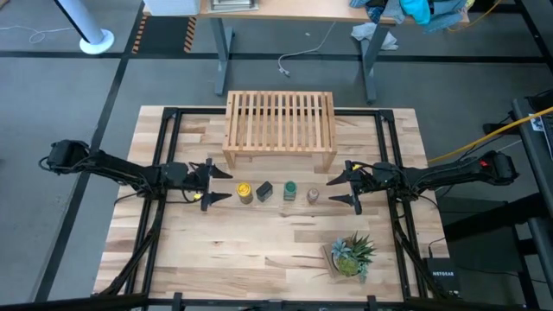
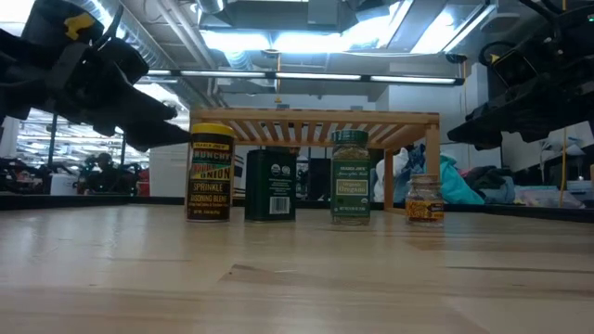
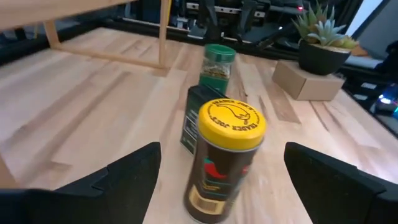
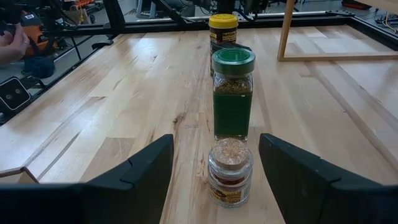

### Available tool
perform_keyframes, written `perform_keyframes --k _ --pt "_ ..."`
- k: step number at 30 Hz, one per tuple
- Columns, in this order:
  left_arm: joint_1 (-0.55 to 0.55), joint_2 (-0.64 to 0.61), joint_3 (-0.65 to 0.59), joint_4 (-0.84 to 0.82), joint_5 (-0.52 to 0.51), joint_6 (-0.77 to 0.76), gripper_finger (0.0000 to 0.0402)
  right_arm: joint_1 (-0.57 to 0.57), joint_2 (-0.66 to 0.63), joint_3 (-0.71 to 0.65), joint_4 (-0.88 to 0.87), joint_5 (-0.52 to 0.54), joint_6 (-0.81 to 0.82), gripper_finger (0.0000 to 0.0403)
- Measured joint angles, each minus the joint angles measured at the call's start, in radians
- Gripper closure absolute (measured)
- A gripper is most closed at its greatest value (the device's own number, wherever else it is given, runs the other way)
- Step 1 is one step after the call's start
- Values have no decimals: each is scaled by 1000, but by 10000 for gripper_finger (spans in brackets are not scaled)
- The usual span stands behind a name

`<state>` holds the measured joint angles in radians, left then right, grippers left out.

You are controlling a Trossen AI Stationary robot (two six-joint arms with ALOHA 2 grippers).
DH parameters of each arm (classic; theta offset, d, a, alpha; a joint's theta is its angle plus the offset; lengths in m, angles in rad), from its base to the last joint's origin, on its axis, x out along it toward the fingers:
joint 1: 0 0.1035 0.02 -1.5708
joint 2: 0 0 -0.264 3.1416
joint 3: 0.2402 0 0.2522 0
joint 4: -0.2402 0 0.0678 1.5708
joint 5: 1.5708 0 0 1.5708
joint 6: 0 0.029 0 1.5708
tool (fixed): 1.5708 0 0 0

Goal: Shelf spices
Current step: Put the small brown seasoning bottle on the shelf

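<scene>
**Four spices in a tight row, both grippers poised at its ends**

The four spices stood in a line on the table just in front of the shelf, which sat toward the table's far edge with its slatted top bare. From the left end ran the yellow-lidded jar, the black tin, the green-lidded jar and the tiny grey-topped jar.

The left gripper hung at the yellow-lidded end, fingers spread wide with the jar just ahead of them and nothing held. The right gripper faced the tiny jar from the other end, jaws parted and empty.

The risk lay in the spacing. The tin stood just behind the yellow-lidded jar, near enough that a finger sliding past could nudge or topple it. The tiny jar was short and low, so a high grip might close above its cap. Lifting either jar under the shelf's front rail instead of over it could knock the rack. The potted plant sat near the front right corner, well apart.
</scene>
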<state>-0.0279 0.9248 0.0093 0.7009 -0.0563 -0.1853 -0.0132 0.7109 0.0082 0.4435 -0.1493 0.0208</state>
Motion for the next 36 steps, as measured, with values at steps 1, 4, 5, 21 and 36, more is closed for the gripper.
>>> perform_keyframes --k 1,4,5,21,36 --pt "-4 0 0 -1 -1 -23 68 0 0 0 0 0 0 160" --pt "-12 0 0 -2 -8 -72 68 0 0 0 0 0 0 160" --pt "-14 0 0 -1 -9 -81 68 0 0 0 0 0 0 160" --pt "-92 0 0 -10 -6 -90 68 0 0 0 0 0 0 160" --pt "-99 0 0 -9 -6 -66 68 0 0 0 0 0 0 160"
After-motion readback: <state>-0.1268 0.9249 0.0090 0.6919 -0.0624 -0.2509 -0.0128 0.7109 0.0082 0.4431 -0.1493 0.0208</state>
